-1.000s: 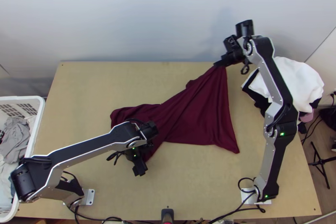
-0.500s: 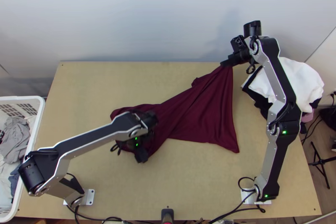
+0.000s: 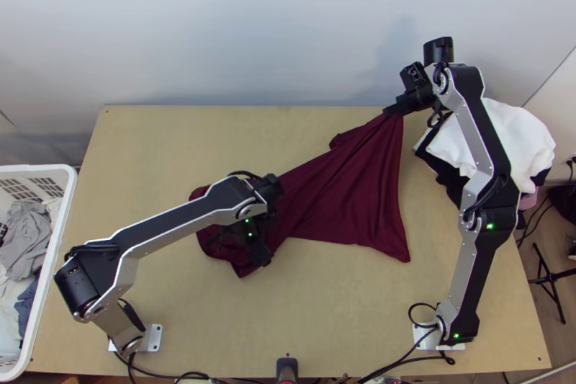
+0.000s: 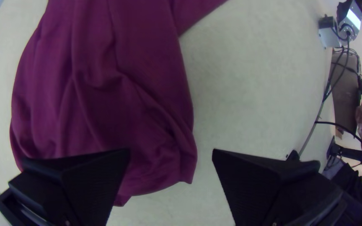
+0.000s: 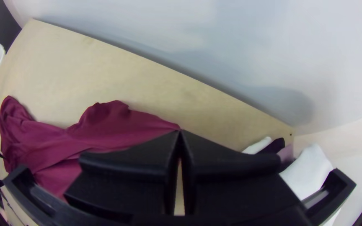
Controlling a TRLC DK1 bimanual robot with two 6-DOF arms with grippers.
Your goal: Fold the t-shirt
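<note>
"One white plastic basket [image 3: 65,211] stands at the left side of the wooden table [image 3: 144,153], see it?"

"I do. What's it got inside?"

"Loose laundry: a crumpled grey cloth [image 3: 29,240], a dark blue cloth [image 3: 27,301] near it, and some whitish stuff I can't put a name to."

"And over on the right?"

"That's a heap by the table's edge, a white garment [image 3: 507,135] lying over a black cloth [image 3: 441,168], with a bit of mauve poking out. I can't tell what it sits on."

"So where's the maroon t-shirt [image 3: 345,197]?"

"Across the middle of the table, between the two grippers. Its far right part rises to a peak at the right gripper [image 3: 391,110], right at the table's far edge. From there the folds run slanting down toward the left, and the near right corner lies on the wood."

"Has that one got hold of it?"

"Yes, clenched on the peak. In the right wrist view the fingers meet, with the cloth running right up to their tips."

"And the left gripper [image 3: 261,261]?"

"Released, fingers wide apart. It's over the wrinkled left end: one finger overlaps the cloth, the other is above bare wood."
</note>
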